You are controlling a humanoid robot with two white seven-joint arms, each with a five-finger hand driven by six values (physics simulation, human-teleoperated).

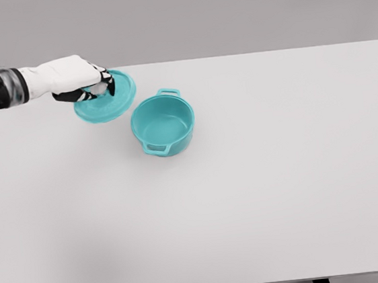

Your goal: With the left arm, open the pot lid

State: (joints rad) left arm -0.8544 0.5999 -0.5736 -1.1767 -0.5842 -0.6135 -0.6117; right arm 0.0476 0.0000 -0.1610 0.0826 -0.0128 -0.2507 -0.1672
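A wide white table (262,194) fills most of the head view, its top smooth and matte with soft grey shading toward the lower left. Its far edge runs straight across the upper part of the picture, and behind it stands a plain grey wall (229,9) without any marks. Along the bottom edge a dark strip shows beneath the tabletop's near rim, with 2 short black pieces under it, too small to identify.

The teal pot (163,125) sits upright on the table left of the middle, uncovered, its bare interior visible and 2 loop handles showing, 1 at the far side and 1 at the near side.

The left hand (81,82) reaches in from the left edge on a white arm with a grey and black wrist section. Its fingers are curled around the top of the teal lid (105,99), gripping it at the knob. The lid is tilted and lies up and to the left of the pot, apart from its rim; whether its lower edge touches the table cannot be told
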